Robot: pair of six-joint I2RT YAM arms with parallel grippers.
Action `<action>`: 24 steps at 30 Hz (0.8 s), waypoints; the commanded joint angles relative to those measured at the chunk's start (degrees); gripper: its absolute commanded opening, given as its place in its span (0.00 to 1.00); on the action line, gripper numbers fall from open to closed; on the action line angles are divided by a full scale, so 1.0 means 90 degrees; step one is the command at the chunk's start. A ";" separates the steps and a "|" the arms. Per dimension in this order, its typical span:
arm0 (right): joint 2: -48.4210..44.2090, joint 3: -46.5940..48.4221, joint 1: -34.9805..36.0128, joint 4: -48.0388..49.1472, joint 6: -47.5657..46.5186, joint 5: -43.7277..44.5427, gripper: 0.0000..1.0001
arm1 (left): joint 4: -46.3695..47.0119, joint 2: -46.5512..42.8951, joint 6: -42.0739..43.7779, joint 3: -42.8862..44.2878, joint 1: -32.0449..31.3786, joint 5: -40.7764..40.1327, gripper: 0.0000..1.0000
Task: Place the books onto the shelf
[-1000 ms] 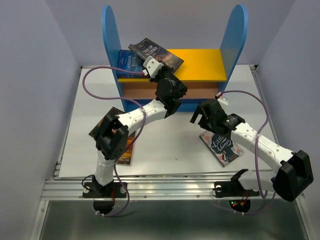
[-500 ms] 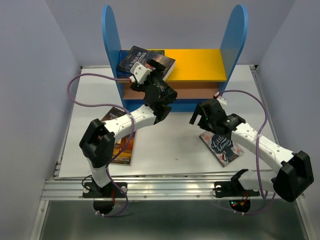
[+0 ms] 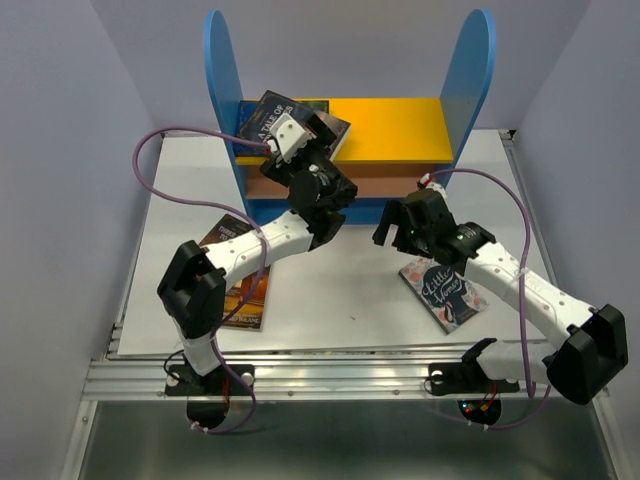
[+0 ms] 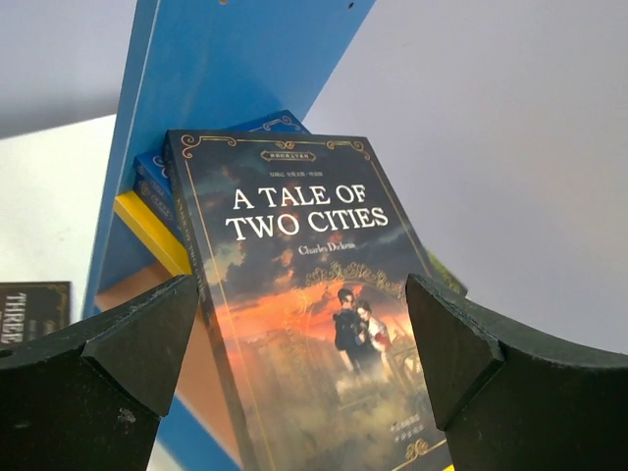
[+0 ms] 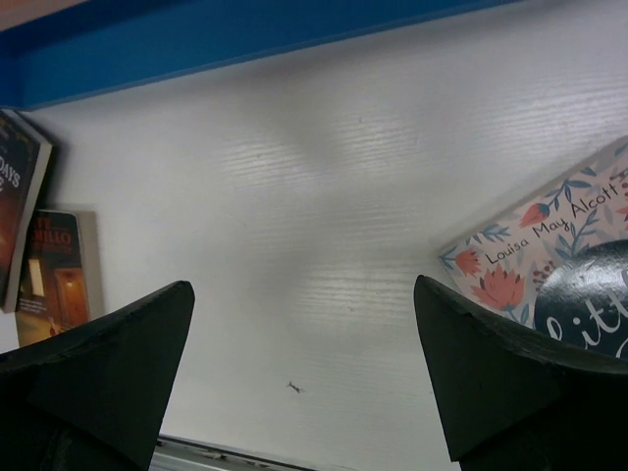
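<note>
The shelf stands at the back of the table. On the left end of its yellow upper board the dark "A Tale of Two Cities" book lies askew on a blue book. My left gripper hovers just in front of it, open, its fingers apart from the cover on both sides. My right gripper is open over bare table, with the grey floral "Little Women" book just to its right.
Two dark books lie overlapped on the table's left side, partly under my left arm. The shelf's blue base runs just beyond my right gripper. Purple cables loop above both arms.
My left gripper carried "A Tale of Two Cities" leftward along the upper board, then opened and let it go on the blue book. My right gripper edged slightly left.
</note>
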 commanded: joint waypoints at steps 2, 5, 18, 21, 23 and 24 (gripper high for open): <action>-0.0116 0.0496 -0.0035 0.0373 -0.0563 -0.0186 1.00 | 0.4880 -0.0464 0.1472 0.0267 -0.0234 -0.1138 0.99; -0.0107 0.0555 -0.0035 0.0383 -0.0631 -0.0206 1.00 | 0.4880 -0.0591 0.2282 0.0258 -0.0370 -0.1138 0.99; -0.0028 0.1062 -0.0035 0.0724 -0.1344 -0.0645 1.00 | 0.4889 -0.1031 0.6324 0.0188 -0.1054 -0.1158 0.99; -0.0028 0.1170 -0.0035 0.0870 -0.1549 -0.0724 1.00 | 0.4889 -0.0924 0.7409 0.0549 -0.1161 -0.1167 0.99; -0.0009 0.1257 -0.0035 0.0920 -0.1695 -0.0733 1.00 | 0.4889 -0.0817 0.8139 0.0813 -0.1171 -0.1158 0.99; -0.0009 0.1297 -0.0035 0.0968 -0.1725 -0.0714 1.00 | 0.4889 -0.0797 0.8337 0.0843 -0.1162 -0.1129 0.99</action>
